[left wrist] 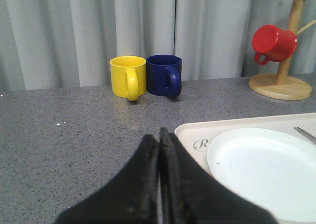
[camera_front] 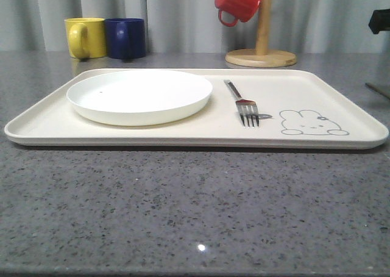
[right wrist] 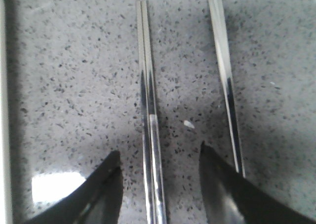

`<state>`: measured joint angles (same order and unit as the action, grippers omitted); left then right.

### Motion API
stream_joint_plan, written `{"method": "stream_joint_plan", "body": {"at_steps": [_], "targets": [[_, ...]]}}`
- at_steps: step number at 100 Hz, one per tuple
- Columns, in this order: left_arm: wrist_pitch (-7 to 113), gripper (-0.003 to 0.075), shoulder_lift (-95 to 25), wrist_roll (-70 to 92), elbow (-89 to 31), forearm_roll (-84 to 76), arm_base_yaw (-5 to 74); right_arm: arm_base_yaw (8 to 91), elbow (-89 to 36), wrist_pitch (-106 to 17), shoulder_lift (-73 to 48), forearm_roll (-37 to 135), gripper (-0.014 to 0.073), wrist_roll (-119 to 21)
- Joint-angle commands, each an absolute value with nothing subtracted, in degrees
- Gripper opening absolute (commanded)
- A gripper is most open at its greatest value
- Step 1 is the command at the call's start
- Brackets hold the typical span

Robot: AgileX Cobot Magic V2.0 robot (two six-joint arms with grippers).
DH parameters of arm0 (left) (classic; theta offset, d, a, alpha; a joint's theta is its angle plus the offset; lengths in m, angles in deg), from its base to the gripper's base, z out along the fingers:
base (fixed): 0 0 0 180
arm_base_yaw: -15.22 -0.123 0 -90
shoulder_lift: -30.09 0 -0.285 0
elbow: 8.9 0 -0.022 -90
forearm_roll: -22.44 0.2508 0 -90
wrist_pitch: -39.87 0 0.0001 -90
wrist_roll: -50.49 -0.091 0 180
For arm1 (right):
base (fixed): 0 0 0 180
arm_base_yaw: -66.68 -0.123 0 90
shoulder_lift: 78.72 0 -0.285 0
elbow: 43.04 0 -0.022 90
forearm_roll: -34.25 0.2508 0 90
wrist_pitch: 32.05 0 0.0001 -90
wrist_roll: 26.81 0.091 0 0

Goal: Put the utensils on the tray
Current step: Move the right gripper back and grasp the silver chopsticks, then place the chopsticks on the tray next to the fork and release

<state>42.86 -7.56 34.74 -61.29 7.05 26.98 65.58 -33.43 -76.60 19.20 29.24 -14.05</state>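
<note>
The cream tray [camera_front: 341, 100] lies across the grey counter. A silver fork [camera_front: 242, 104] rests on it beside the rabbit drawing, tines toward the camera. In the right wrist view a pair of straight silver chopsticks [right wrist: 148, 81] lies side by side on the speckled counter. My right gripper [right wrist: 159, 151] is open, one finger on each side of the pair, not touching it. Another slim silver piece [right wrist: 224, 76] lies just outside one finger; its end is hidden. My left gripper [left wrist: 159, 135] is shut and empty, hovering off the tray's corner [left wrist: 190, 131].
A round white plate [camera_front: 139, 96] occupies the tray's left half. Yellow [camera_front: 84, 37] and blue [camera_front: 126, 38] mugs stand at the back left. A wooden mug tree [camera_front: 262, 51] holding a red mug [camera_front: 239, 1] stands at the back right. The tray's rim [right wrist: 2, 110] runs beside the chopsticks.
</note>
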Motion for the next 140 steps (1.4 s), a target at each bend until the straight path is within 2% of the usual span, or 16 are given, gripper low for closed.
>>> {"method": "stream_joint_plan", "body": {"at_steps": [1, 20, 27, 34, 49, 58, 79, 100, 140], "targets": [[38.2, -0.0017, -7.8, 35.0, -59.8, 6.8, 27.2, 66.1, -34.7, -74.0, 19.4, 29.2, 0.0374, -14.9], [38.2, -0.0017, -7.8, 35.0, -59.8, 6.8, 27.2, 66.1, -34.7, -74.0, 22.6, 29.7, 0.0370, -14.9], [38.2, -0.0017, -7.8, 35.0, -59.8, 6.8, 27.2, 66.1, -34.7, -74.0, 23.1, 29.9, 0.0341, -14.9], [38.2, -0.0017, -7.8, 35.0, -59.8, 6.8, 27.2, 66.1, -34.7, -74.0, 23.1, 29.9, 0.0263, -14.9], [38.2, -0.0017, -7.8, 35.0, -59.8, 6.8, 27.2, 66.1, -34.7, -74.4, 23.0, 30.2, 0.0011, -14.9], [38.2, -0.0017, -7.8, 35.0, -59.8, 6.8, 27.2, 66.1, -35.2, -75.0, 22.8, 30.6, -0.0067, -14.9], [38.2, -0.0017, -7.8, 35.0, -59.8, 6.8, 27.2, 64.5, -39.0, -79.8, 18.6, 32.8, -0.0067, -14.9], [38.2, -0.0017, -7.8, 35.0, -59.8, 6.8, 27.2, 58.4, -42.2, -80.4, 13.6, 34.3, -0.0056, -10.9], [38.2, -0.0017, -7.8, 35.0, -59.8, 6.8, 27.2, 46.5, -42.5, -75.5, 17.1, 34.3, -0.0056, -2.2]]}}
